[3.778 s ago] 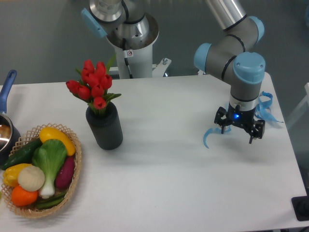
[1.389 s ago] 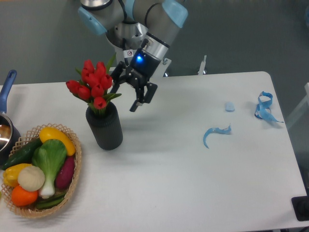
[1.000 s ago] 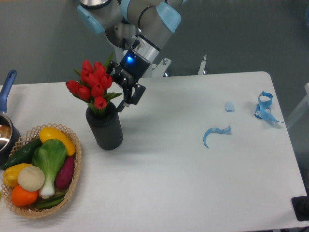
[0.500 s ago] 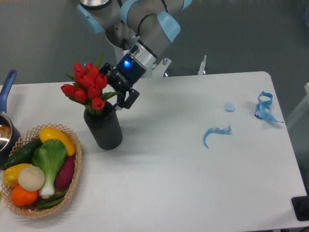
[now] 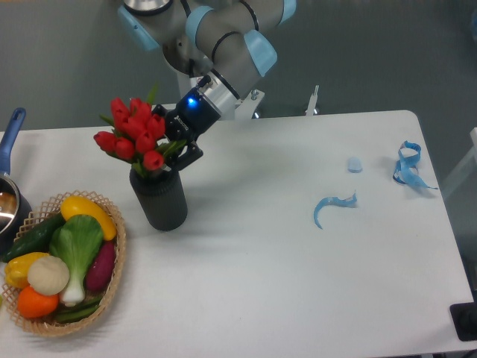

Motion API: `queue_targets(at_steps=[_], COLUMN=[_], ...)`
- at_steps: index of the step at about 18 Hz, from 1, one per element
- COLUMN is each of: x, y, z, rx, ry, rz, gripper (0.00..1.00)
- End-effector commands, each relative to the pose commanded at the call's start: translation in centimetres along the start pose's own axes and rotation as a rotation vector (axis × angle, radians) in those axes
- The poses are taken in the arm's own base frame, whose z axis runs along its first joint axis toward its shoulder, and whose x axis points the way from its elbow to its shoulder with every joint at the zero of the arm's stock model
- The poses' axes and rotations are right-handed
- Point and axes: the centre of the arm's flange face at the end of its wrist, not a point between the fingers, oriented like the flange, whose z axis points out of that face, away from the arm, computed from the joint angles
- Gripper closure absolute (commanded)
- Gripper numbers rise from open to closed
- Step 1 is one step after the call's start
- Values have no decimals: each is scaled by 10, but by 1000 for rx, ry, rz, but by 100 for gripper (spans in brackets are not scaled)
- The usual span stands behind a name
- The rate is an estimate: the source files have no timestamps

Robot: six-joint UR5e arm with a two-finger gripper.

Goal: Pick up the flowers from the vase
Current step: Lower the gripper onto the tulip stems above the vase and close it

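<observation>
— Flowers (image 5: 133,136) are seen in the black vase (image 5: 159,200), at nine o'clock on the white table (image 5: 298,276).

— Jaws?

— The gripper (image 5: 176,145) is pressed into the bunch; its closure cannot be told. Grey wall is seen behind.

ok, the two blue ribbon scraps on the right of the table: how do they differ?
The ribbon scrap nearer the table's middle is a single open curve, lying well in from the edge. The ribbon scrap by the right edge is looped and tangled, with a tail trailing right, and sits farther back. Both are light blue and lie apart from the gripper.
</observation>
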Motion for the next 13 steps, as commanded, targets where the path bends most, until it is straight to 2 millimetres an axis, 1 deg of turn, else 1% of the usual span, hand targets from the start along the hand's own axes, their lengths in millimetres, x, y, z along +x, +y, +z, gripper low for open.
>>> queue_targets(at_steps=[2,9,11,13], x=[-1,2,2,3], y=[-1,-17,-22,-31], z=[-2,-9,-12,-15], rx=[1,33,36,56], ry=[-6,-23,-31,-38], rz=[1,9,-4,7], gripper=[97,97,97,97])
